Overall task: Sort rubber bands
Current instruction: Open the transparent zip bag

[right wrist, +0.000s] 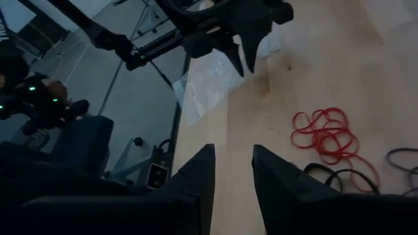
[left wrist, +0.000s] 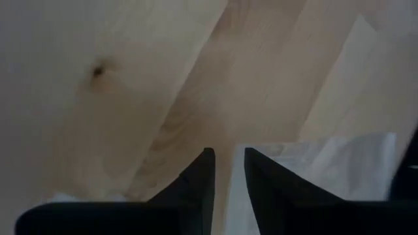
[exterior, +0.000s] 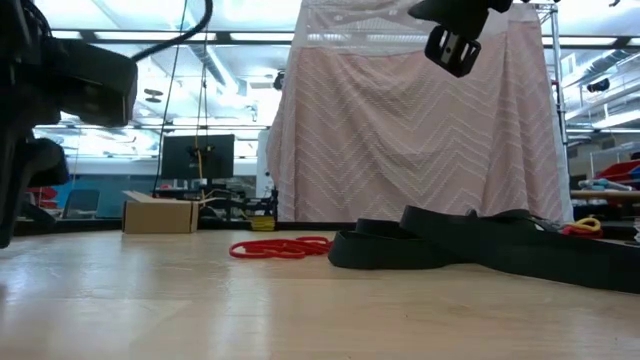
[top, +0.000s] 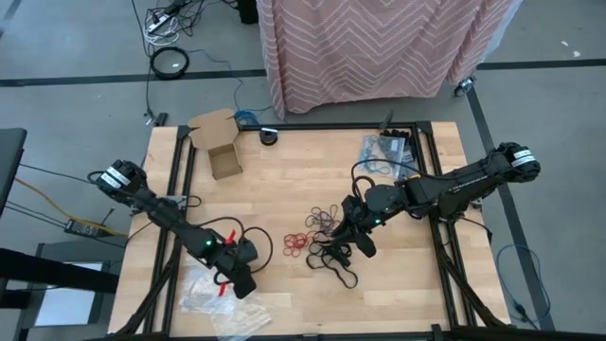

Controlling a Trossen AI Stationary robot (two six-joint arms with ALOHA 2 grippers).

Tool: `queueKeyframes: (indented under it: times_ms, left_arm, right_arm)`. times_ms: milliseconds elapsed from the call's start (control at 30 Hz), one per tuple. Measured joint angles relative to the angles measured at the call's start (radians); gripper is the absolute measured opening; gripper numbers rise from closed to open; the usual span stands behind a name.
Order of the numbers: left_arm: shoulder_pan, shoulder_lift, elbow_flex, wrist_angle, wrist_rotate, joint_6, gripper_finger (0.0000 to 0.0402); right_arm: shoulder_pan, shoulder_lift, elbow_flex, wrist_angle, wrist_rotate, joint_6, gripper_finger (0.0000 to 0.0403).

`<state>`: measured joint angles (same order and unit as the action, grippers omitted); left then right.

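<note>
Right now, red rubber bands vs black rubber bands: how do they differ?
The red rubber bands are small thin loops in a tight cluster; the black rubber bands are larger and sprawl in loose overlapping loops. The red ones lie toward the table's middle, clear of both arms; the black ones sit right under the right gripper. In the low view the red pile is flatter than the black. Both piles rest on the wooden table.

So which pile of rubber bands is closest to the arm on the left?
The red rubber bands. They lie nearest the left gripper, with the black rubber bands farther off, under the right gripper.
</note>
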<state>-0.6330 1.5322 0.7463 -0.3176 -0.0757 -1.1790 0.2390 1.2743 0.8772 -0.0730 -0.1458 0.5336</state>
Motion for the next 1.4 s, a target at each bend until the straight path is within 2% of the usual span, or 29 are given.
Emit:
queueKeyframes:
  times_ms: [300,567,667,767,900,933,1067,1267,1400]
  left_arm:
    - [-0.011,0.008,0.002,0.072,-0.018,0.065,0.0107]
    - [-0.014,0.131,0.01,0.143,0.047,0.013,0.0158]
    - [-0.016,0.171,0.027,0.128,0.049,-0.031,0.0165]
    - [-0.015,0.188,0.04,0.095,0.06,-0.078,0.0139]
    - [-0.014,0.183,0.036,0.061,0.066,-0.061,0.0033]
    - [-0.013,0.182,0.036,0.058,0.069,-0.055,0.0019]
    - [-0.001,0.138,0.046,0.021,0.069,-0.05,0.0005]
    - [0.019,0.033,0.166,-0.182,-0.111,-0.012,0.0002]
    - [0.046,0.032,0.224,-0.293,-0.131,0.066,0.0002]
  right_arm:
    - [-0.005,0.0,0.0,0.0,0.027,-0.016,0.0093]
    - [-0.011,0.0,0.0,-0.005,0.027,-0.022,0.0094]
    - [-0.013,0.0,0.0,-0.005,0.026,-0.022,0.0095]
    - [-0.014,0.0,0.0,-0.006,0.027,-0.023,0.0093]
    - [-0.014,0.0,0.0,-0.012,0.026,-0.024,0.0091]
    - [-0.014,0.0,0.0,-0.013,0.026,-0.03,0.0091]
    - [-0.019,0.0,0.0,-0.014,0.026,-0.041,0.0091]
    - [-0.039,0.0,0.0,-0.014,0.025,-0.053,0.0089]
    - [-0.048,0.0,0.0,-0.003,0.012,-0.054,0.0089]
